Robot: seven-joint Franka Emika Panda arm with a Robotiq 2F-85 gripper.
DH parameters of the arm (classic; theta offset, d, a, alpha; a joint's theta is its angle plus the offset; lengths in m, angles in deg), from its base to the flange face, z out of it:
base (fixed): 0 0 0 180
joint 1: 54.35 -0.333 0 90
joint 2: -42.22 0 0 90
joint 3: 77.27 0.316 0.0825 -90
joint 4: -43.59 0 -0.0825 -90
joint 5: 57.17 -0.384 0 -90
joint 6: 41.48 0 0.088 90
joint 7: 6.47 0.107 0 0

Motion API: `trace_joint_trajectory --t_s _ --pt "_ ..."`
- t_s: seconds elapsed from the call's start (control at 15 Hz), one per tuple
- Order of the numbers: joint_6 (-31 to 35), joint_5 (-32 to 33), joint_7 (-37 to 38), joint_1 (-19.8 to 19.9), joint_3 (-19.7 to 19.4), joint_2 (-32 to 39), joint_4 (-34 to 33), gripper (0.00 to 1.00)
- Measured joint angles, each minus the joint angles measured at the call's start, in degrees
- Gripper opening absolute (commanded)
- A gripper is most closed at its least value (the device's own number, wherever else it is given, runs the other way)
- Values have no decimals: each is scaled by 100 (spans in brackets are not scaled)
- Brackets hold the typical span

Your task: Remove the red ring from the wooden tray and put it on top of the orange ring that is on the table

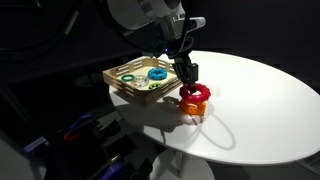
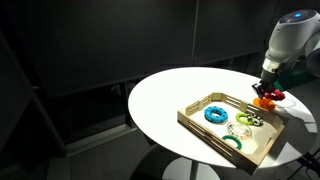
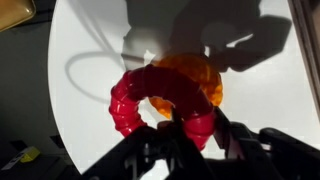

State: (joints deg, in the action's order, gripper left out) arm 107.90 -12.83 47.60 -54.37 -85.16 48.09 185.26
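The red ring (image 3: 135, 95) is held in my gripper (image 3: 190, 128), which is shut on the ring's near edge. The ring hangs just over the orange ring (image 3: 195, 72), which lies on the white table (image 3: 90, 50). I cannot tell whether the two rings touch. In both exterior views the gripper (image 1: 187, 76) (image 2: 268, 90) is low over the red ring (image 1: 198, 93) (image 2: 266, 99), beside the wooden tray (image 1: 118, 84) (image 2: 200, 125). The orange ring (image 1: 192, 107) shows below the red one in an exterior view.
The tray holds a blue ring (image 1: 157, 73) (image 2: 215, 114), green rings (image 2: 233, 143) and other small pieces. The table edge (image 1: 200, 155) curves close by. A dark floor and clutter surround the table.
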Motion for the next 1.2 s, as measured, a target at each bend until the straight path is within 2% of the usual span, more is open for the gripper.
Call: trace_joint_trajectory --t_s 0.2,0.33,0.87,1.2 --pt "0 138 100 1 0 0 0 89" --pt "0 163 104 1 0 0 0 100" --pt "-65 -54 -14 1 30 -123 -48 100" --pt "-509 -1305 -992 1 194 -506 -151 100"
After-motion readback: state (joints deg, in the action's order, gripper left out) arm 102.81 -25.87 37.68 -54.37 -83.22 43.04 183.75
